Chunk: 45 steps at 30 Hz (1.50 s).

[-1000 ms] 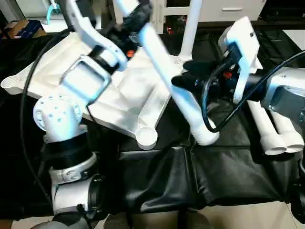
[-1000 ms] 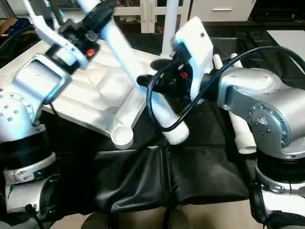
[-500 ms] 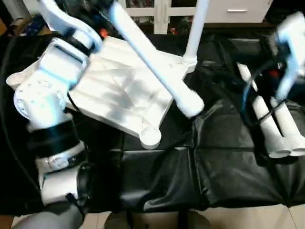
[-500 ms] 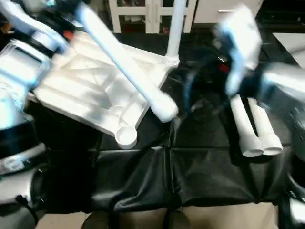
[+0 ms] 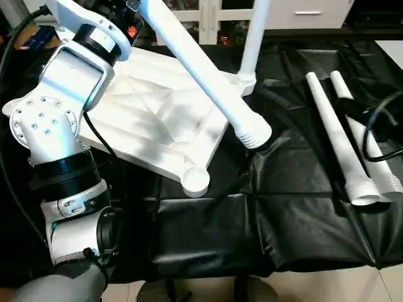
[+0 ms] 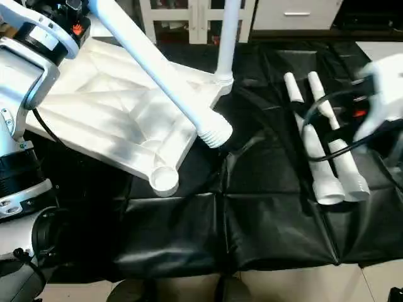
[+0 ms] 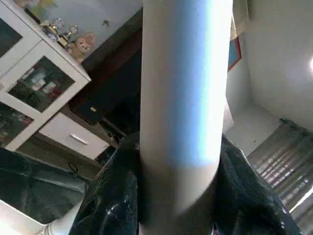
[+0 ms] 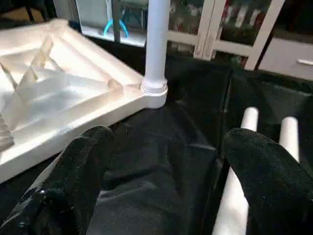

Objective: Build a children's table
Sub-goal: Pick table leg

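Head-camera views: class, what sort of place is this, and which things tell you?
Probably an indoor room set up as a robot workspace: a black sheet covers the work surface, white glass-door cabinets and a drawer unit stand behind, with tiled floor below.

head pair looking down, both sharing tabletop (image 5: 157, 119), wrist views close

A table draped in wrinkled black cover (image 5: 296, 214) carries the things. The white ribbed top (image 5: 157, 119) lies on it underside up, seemingly flat, with two loose white legs (image 5: 337, 135) lying side by side well apart from it.
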Motion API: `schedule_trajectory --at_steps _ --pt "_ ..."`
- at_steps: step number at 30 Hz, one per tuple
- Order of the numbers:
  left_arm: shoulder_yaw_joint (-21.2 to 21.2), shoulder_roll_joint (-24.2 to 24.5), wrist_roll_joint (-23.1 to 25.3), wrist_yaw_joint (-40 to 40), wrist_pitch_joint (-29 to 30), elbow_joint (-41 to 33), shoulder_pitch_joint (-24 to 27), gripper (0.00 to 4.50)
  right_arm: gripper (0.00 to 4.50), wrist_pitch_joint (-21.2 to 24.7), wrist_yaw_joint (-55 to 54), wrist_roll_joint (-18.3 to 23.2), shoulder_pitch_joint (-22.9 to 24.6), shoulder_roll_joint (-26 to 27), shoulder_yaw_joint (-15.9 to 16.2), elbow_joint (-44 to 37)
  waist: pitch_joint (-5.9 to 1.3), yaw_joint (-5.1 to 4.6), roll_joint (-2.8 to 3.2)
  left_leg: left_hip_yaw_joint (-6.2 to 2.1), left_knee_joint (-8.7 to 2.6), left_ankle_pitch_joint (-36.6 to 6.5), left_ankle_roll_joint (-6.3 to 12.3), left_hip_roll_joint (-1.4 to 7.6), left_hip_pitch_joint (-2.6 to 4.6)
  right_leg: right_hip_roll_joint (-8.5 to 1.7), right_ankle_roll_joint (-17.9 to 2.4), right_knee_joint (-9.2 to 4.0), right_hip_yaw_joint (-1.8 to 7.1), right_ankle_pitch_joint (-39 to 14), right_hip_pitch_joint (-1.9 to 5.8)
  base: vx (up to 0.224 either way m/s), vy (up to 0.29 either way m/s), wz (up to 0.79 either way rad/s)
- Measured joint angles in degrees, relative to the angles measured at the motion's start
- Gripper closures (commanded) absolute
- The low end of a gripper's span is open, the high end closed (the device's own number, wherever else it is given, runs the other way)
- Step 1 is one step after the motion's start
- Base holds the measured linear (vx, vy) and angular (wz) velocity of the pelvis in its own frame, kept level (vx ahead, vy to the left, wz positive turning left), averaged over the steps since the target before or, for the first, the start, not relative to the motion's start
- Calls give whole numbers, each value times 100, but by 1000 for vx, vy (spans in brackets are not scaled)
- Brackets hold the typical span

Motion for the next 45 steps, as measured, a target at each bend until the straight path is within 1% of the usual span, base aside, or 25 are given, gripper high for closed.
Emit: schedule_trajectory --at_steps 3,8,11,14,15,16,18,21,22,24,26,27,29,30,34,37,40,42,45 --pt "-39 18 2 0 0 0 -2 291 47 0 20 162 -51 71 -15 -22 0 -13 0 0 -1 0 0 0 1 0 1 -1 -2 -1 0 0 0 0" --pt "-158 165 90 69 46 -2 -2 291 47 -50 14 194 -134 73 -12 2 5 -8 -5 -1 -6 -1 -1 0 -3 0 5 -9 -1 -3 0 0 0 0" --pt "-239 203 289 251 72 -18 -2 291 47 -49 9 206 -187 77 10 7 6 -9 -5 -1 -9 -1 -1 0 -4 -1 12 -11 -1 -8 -1 0 0 0" --pt "-369 259 515 378 70 -26 -2 291 47 -14 -6 376 -420 149 104 -29 8 -14 -4 -2 -13 -1 -1 1 -5 0 40 -11 -2 -25 -3 0 0 0" --pt "-469 300 658 389 69 -27 -2 291 47 89 -9 500 -570 276 226 -100 9 -35 -1 -2 -14 -1 -1 1 -3 1 39 -10 -3 -24 -3 0 0 0" --pt "-567 303 749 388 69 -32 -2 291 30 151 -5 608 -647 376 334 -172 9 -38 -1 -2 -17 -1 -1 2 -2 1 36 -7 -4 -22 -3 0 0 0" --pt "-794 282 898 388 66 -38 -1 291 13 288 -3 776 -817 599 709 -361 10 -40 0 -2 -22 -1 -2 2 -2 1 22 -7 -7 -14 -4 0 0 0" --pt "-1042 112 995 398 63 -63 -2 291 1 410 -43 863 -1138 941 1236 -425 10 -38 1 -3 -24 -1 -2 6 -8 -2 21 -10 -4 -13 -7 0 0 0" --pt "-1064 91 1006 401 63 -64 -3 291 0 414 -62 865 -1204 990 1292 -425 11 -38 1 -2 -24 -2 -2 7 -10 -2 21 -11 -4 -13 -8 0 0 0" --pt "-1088 0 1070 457 59 -63 -48 291 0 468 -156 815 -1495 1062 1559 -365 12 -28 -1 -3 -24 -2 -1 6 -14 -2 20 -12 -5 -13 -9 0 0 0" --pt "-1115 -71 1135 513 41 -62 -188 291 0 486 -260 697 -1690 1146 1816 -235 15 -16 -7 -4 -24 -2 -2 7 -15 -2 20 -13 -5 -13 -9 0 0 0" --pt "-1146 -123 1139 513 3 -80 -277 291 0 500 -307 615 -1739 1230 1991 -189 15 -3 -7 -4 -24 -2 -2 7 -13 -2 20 -12 -4 -13 -8 0 0 0" --pt "-1198 -183 1139 511 -16 -101 -372 291 0 523 -360 589 -1743 1298 2190 -108 15 14 -7 -3 -25 -3 -2 7 -14 -4 20 -13 -2 -13 -9 0 0 0" --pt "-1236 -188 1147 510 -25 -129 -374 291 0 577 -399 566 -1745 1311 2263 -76 16 14 -9 -2 -25 -3 -2 7 -15 -4 20 -13 0 -14 -9 0 0 0" --pt "-1299 -217 1197 509 -28 -160 -373 291 0 881 -563 521 -1867 1376 2377 122 20 10 -15 -3 -25 -2 -4 5 -13 -4 20 -11 -1 -13 -9 0 0 0" --pt "-1342 -235 1200 501 -27 -254 -373 291 0 915 -636 486 -1911 1390 2482 231 20 11 -14 -3 -25 -2 -4 6 -13 -4 20 -8 -1 -13 -9 0 0 0" --pt "-1382 -278 1204 496 -17 -307 -373 291 0 915 -683 385 -2060 1477 2509 426 20 11 -14 -3 -24 -1 -4 5 -13 -4 19 -6 0 -12 -9 0 0 0" --pt "-1435 -338 1204 489 2 -359 -373 291 0 915 -683 382 -2175 1485 2510 465 20 16 -14 -2 -23 -2 -4 6 -13 -4 19 -6 0 -12 -9 0 0 0" --pt "-1505 -341 1210 486 7 -418 -372 291 0 930 -659 385 -2222 1480 2536 481 20 20 -15 -2 -24 -2 -4 6 -13 -3 19 -6 0 -12 -9 0 0 0"
